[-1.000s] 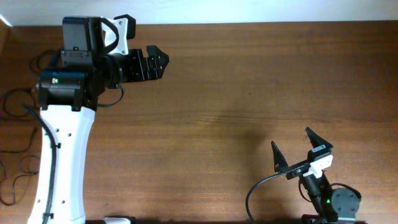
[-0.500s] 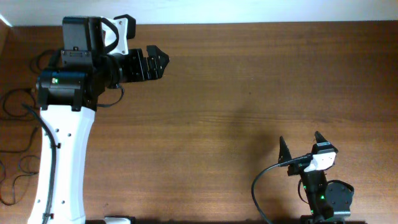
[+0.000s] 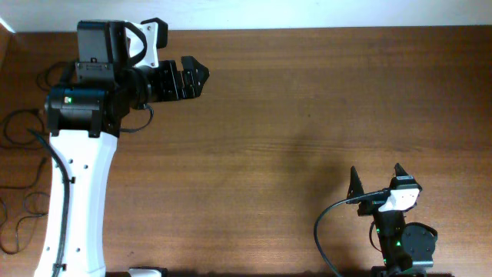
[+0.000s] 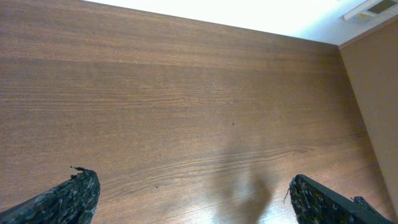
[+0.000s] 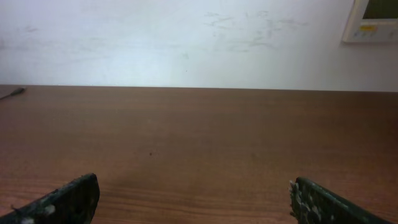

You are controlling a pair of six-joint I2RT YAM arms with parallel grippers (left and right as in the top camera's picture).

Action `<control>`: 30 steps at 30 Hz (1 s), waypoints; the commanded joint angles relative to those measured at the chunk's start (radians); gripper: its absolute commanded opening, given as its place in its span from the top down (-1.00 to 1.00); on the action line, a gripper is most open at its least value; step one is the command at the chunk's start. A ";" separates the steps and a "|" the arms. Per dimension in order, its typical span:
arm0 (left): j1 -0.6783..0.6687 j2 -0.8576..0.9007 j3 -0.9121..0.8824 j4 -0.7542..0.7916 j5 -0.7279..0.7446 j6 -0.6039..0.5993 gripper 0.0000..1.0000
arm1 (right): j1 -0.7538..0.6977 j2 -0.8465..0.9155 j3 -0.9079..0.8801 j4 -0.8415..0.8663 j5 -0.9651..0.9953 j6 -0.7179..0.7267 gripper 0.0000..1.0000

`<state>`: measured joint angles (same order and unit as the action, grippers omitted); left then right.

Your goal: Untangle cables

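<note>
1. Table (image 3: 307, 92): brown wood grain, filling nearly the whole overhead view. Its far edge meets a white wall (image 5: 186, 37).

2. Left arm (image 3: 73, 200): long white link running up the left side of the table, with black joint housings at its top. The left gripper (image 3: 196, 75) points right, over the table's upper left part. In the left wrist view its fingers (image 4: 74, 196) sit in the two bottom corners, spread wide, with only bare wood between them.

3. Right arm (image 3: 400, 242): small black unit at the bottom right, with a thick black lead (image 3: 319, 235) curving off it. The right gripper (image 3: 376, 173) is over the table's lower right part. Its fingers (image 5: 68, 199) stand wide apart with nothing between them.

4. Cables (image 3: 23, 208): thin black cords in loose loops along the table's left edge, just beside the white link. They are well apart from both grippers and touched by neither.

5. White wall panel (image 5: 373, 18): upper right of the right wrist view.

6. Small dark tip (image 5: 13, 93): at the table's far left edge in the right wrist view. I cannot tell what it belongs to.
</note>
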<state>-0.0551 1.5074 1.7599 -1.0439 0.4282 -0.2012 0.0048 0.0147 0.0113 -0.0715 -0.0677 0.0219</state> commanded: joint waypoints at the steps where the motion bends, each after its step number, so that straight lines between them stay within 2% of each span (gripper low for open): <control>1: -0.001 -0.014 0.008 0.002 -0.007 0.020 -0.98 | 0.008 -0.010 -0.006 -0.004 0.009 0.005 -0.97; 24: -0.001 -0.014 0.008 0.002 -0.007 0.020 -0.98 | 0.008 -0.010 -0.006 -0.004 0.009 0.005 -0.97; 30: -0.001 -0.014 0.008 0.000 -0.100 0.020 -0.98 | 0.008 -0.010 -0.006 -0.004 0.009 0.005 -0.97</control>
<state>-0.0551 1.5074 1.7599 -1.0439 0.3893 -0.2012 0.0048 0.0147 0.0116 -0.0715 -0.0677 0.0227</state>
